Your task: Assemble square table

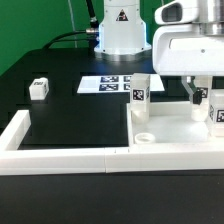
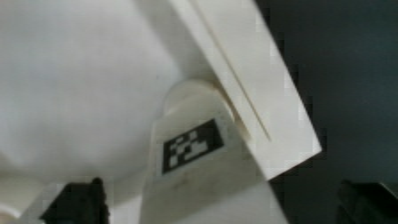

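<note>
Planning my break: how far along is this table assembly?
Not done yet: three legs stand upright on the square table, the far leg at its back corner and two legs at the exterior view's right edge. In hand: nothing; the tool hovers open beside the right-hand legs. Left: a loose leg sits on the black work surface, and a front corner socket is empty.

The arm's white base [image 1: 120, 25] is seen at the far edge of the worktop [image 1: 60, 120], while the boxy white wrist [image 1: 186, 45] is held low toward the exterior view's right, well back from the worktop's front edge. The gripper [image 1: 198, 98] is pointed straight down. Its dark fingers [image 2: 79, 200] are spread wide apart in the wrist view.
</note>
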You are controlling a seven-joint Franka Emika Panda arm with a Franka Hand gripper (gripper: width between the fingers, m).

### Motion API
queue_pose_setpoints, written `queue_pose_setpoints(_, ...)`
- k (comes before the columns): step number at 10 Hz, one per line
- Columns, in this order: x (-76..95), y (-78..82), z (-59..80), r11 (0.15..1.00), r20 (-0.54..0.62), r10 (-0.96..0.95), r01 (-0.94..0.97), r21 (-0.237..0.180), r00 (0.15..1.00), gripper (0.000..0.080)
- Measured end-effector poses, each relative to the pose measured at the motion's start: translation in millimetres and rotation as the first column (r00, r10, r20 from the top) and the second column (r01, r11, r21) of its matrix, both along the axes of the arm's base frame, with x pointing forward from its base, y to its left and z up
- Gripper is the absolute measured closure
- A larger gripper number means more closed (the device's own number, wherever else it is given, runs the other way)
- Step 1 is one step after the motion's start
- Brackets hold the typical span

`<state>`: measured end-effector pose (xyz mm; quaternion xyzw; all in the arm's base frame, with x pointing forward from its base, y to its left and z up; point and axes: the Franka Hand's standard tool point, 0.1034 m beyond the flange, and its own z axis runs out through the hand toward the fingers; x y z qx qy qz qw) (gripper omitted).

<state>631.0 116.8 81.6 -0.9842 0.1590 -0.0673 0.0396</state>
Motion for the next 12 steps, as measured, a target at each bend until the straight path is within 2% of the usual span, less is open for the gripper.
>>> queue_pose_setpoints(3,0.7,-2.2,-0.5,1.000,0.001,-0.021,0.021,0.004,1.000,0.0163)
queue_pose_setpoints(5,-0.4,-2.3,-1.5,0.985,-0.013,-0.168,0.168,0.026,0.986,0.0512)
queue_pose_setpoints(7,-0.7,-3.9,-1.8,0.956,-0.026,-0.290,0.291,0.040,0.957,0.0509)
queue_pose_setpoints(9,-1.4,-6.3,-2.8,0.791,-0.098,-0.603,0.609,0.049,0.791,0.0509)
queue_pose_setpoints(10,-2.1,-8.4,-3.5,0.672,-0.135,-0.727,0.738,0.060,0.673,0.0509)
queue_pose_setpoints(12,-3.6,-8.0,-4.5,0.317,-0.233,-0.918,0.946,0.061,0.323,0.0509)
